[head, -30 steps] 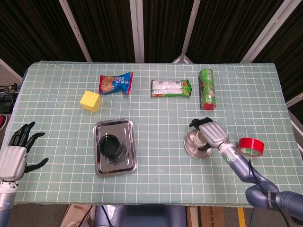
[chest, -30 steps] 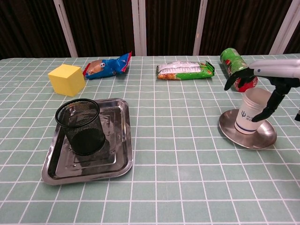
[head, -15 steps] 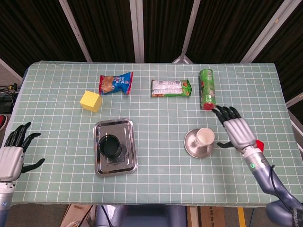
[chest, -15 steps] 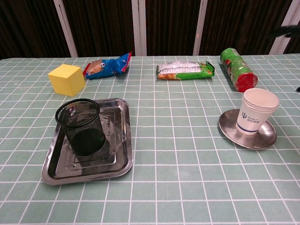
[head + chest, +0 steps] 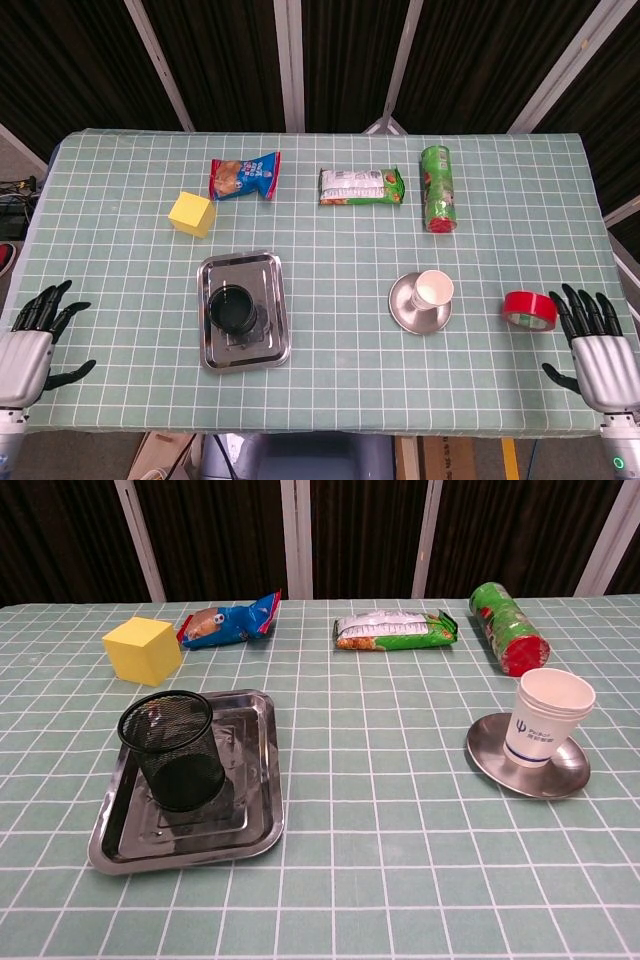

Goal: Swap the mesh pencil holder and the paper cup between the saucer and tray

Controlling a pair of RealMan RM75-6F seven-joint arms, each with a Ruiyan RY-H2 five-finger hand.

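A black mesh pencil holder (image 5: 236,310) (image 5: 174,748) stands upright on the steel tray (image 5: 273,343) (image 5: 257,825) at the table's front left. A white paper cup (image 5: 433,290) (image 5: 548,718) stands upright on the round metal saucer (image 5: 406,309) (image 5: 490,755) at the front right. My left hand (image 5: 30,342) hangs open off the table's near-left corner, fingers spread, holding nothing. At the near-right edge my right hand (image 5: 592,345) is open too, well right of the cup. Neither hand shows in the chest view.
A red tape roll (image 5: 529,309) lies between the saucer and my right hand. Along the back lie a yellow block (image 5: 191,213) (image 5: 142,649), a blue snack bag (image 5: 244,176) (image 5: 226,620), a green-white packet (image 5: 362,186) (image 5: 394,629) and a toppled green can (image 5: 437,188) (image 5: 508,626).
My right hand let go of the cup on the saucer and drew back to the near-right edge. The cup stayed on the saucer. My left hand shifted slightly nearer.
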